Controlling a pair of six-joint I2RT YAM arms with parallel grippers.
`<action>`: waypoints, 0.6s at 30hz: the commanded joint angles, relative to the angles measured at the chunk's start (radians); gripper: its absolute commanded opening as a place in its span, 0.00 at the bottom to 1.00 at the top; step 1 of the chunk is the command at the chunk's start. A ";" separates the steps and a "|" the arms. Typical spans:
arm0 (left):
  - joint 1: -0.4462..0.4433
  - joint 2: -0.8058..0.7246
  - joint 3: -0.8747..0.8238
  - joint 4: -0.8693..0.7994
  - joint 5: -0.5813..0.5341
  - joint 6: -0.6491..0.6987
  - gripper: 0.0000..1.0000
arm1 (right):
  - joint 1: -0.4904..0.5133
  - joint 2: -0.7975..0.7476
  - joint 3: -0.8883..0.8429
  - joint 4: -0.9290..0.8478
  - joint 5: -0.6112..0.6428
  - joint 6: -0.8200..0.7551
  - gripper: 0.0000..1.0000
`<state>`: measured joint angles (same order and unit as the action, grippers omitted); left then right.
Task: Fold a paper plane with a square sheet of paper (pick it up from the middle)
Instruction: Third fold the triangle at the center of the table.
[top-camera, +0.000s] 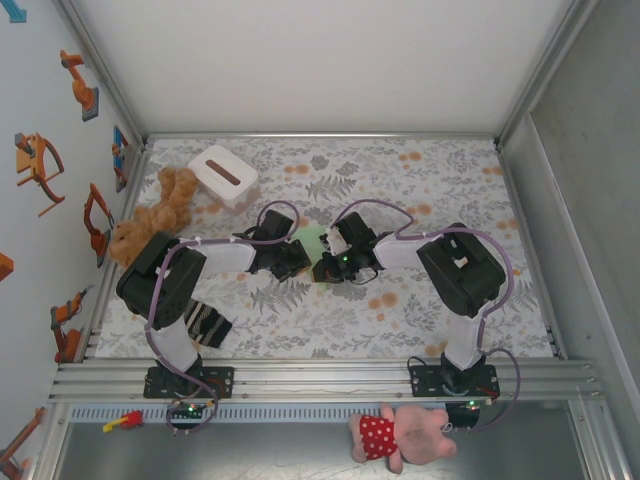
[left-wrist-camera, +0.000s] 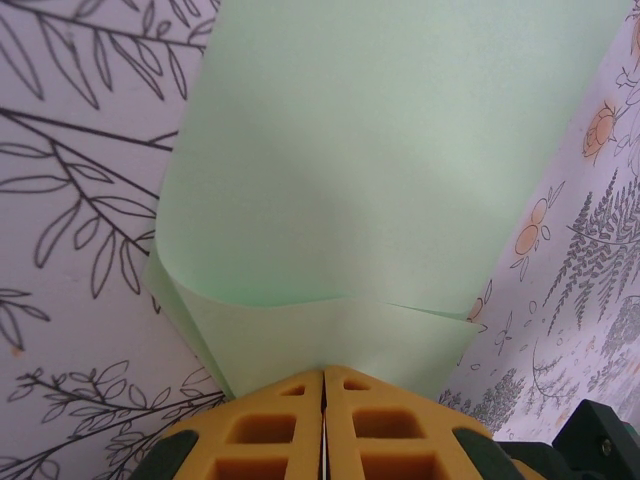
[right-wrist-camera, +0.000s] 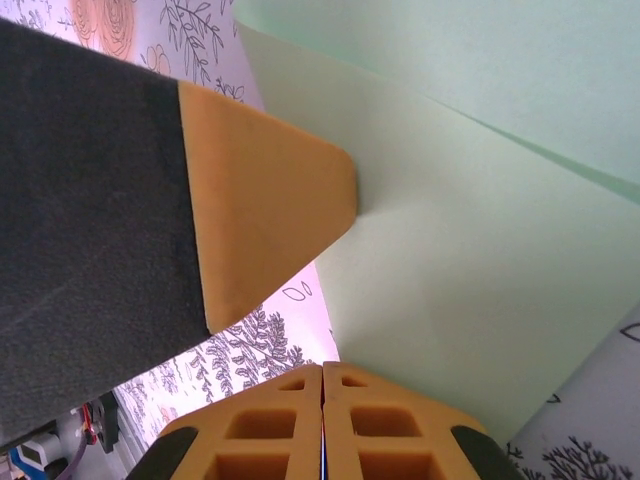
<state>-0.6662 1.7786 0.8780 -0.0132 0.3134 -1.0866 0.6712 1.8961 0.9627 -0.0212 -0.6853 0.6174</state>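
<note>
The square sheet of paper (top-camera: 308, 240) is pale green and lies mid-table between the two grippers, partly hidden by them. In the left wrist view the paper (left-wrist-camera: 380, 150) is doubled over, an upper layer curling above a lower one. My left gripper (left-wrist-camera: 323, 372) is shut, its yellow tips resting against the lower layer. My right gripper (right-wrist-camera: 323, 366) is shut too, its tips at the paper's (right-wrist-camera: 480, 260) near edge. The left gripper's yellow finger (right-wrist-camera: 270, 210) touches the same sheet from the left. Seen from above, the left gripper (top-camera: 298, 258) and right gripper (top-camera: 324, 268) nearly meet.
A white box (top-camera: 222, 175) with a dark slot stands at the back left, beside a brown teddy bear (top-camera: 155, 215). A striped dark cloth (top-camera: 208, 325) lies under the left arm. A pink pig toy (top-camera: 400, 435) lies in front of the rail.
</note>
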 joint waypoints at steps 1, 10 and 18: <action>0.000 0.002 -0.010 -0.049 -0.024 0.002 0.09 | 0.010 0.021 0.024 -0.025 -0.022 -0.004 0.08; 0.002 0.019 -0.024 -0.060 -0.042 -0.009 0.08 | 0.011 0.029 0.019 -0.080 -0.025 -0.045 0.07; 0.008 0.036 -0.039 -0.063 -0.053 -0.021 0.08 | 0.011 -0.010 -0.027 -0.106 -0.045 -0.060 0.06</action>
<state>-0.6659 1.7790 0.8742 -0.0101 0.3031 -1.0908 0.6712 1.9053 0.9619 -0.0532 -0.6994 0.5797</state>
